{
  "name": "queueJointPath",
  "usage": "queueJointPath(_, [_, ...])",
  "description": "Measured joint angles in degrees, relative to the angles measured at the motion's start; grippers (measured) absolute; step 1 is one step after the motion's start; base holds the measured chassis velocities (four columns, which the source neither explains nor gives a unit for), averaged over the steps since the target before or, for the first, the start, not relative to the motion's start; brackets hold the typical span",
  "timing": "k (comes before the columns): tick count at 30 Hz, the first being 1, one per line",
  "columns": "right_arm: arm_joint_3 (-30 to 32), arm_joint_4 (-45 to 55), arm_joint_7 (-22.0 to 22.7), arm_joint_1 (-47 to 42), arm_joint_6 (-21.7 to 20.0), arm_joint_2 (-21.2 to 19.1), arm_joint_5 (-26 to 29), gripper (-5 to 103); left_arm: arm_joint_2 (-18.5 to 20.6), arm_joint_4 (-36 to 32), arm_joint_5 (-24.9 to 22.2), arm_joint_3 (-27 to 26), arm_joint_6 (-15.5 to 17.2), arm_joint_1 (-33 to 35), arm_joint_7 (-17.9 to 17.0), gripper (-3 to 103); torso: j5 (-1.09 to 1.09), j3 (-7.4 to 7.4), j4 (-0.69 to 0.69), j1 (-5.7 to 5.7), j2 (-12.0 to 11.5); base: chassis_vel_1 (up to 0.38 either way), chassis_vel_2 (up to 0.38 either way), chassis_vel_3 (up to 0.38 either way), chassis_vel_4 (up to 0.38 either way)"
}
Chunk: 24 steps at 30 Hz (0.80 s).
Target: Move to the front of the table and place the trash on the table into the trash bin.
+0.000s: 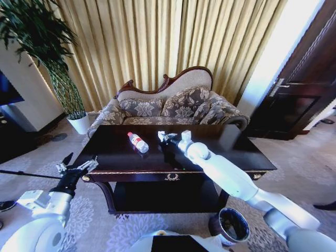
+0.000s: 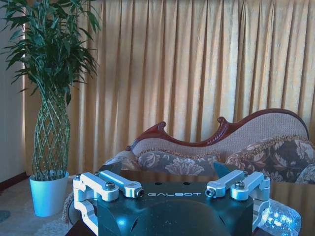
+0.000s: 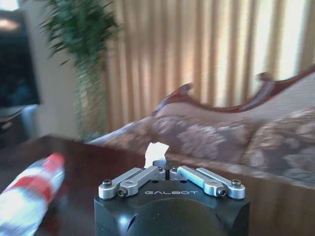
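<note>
Gold curtains and a patterned sofa [image 1: 173,107] back the dark counter [image 1: 110,152], where the bottle [image 1: 138,142] lies on its side left of the right pincer [image 1: 167,137]. That pincer is closed tight on a white paper wad [image 3: 156,149] mid-counter, presumably for the trash bin [image 1: 231,224] on the floor front-right. Left pincer [image 1: 79,167] hangs wide open, holding nothing, off the counter's left front corner

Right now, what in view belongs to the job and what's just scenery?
Job: table; bottle; paper wad pinched in the right tool; trash bin; left tool, open at the table's left corner.
Scenery: sofa; potted plant; curtains.
</note>
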Motion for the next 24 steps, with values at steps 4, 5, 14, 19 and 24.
queueJointPath(4, [7.55, 3.23, 3.97, -6.51, 1.82, -2.13, -4.40, 0, -0.49, 0.00, 1.44, 0.82, 0.00, -0.05, -0.04, 100, 0.00, 0.00, -0.01, 0.00, 0.00, 0.000, 0.000, 0.000, 0.000])
queueJointPath(5, [7.55, 3.23, 3.97, -6.51, 1.82, -2.13, -4.40, 0, -0.49, 0.00, 1.44, 0.82, 0.00, -0.05, -0.04, 100, 0.00, 0.00, -0.01, 0.00, 0.00, 0.000, 0.000, 0.000, 0.000])
queueJointPath(14, [25.30, 10.36, 4.65, -21.63, 4.10, -5.68, -8.50, 0, -0.30, 0.00, 1.24, 0.19, -0.98, -0.15, -0.27, 100, -0.01, -0.01, -0.02, 0.00, 0.00, 0.000, 0.000, 0.000, 0.000])
queueJointPath(19, [33.47, 15.23, 4.01, -33.51, 5.16, -7.00, -8.65, 0, 0.17, 0.00, 0.27, 0.02, -1.00, -0.27, -0.35, 100, 0.02, -0.01, -0.02, 0.00, 0.00, 0.000, 0.000, 0.000, 0.000])
queueJointPath(24, [39.91, 19.54, 4.07, -41.84, 6.13, -6.97, -10.19, 0, 1.40, 0.57, -0.79, -0.05, -0.76, -0.32, -0.39, 100, -0.01, -0.01, -0.01, 0.00, 0.01, 0.000, 0.000, 0.000, 0.000])
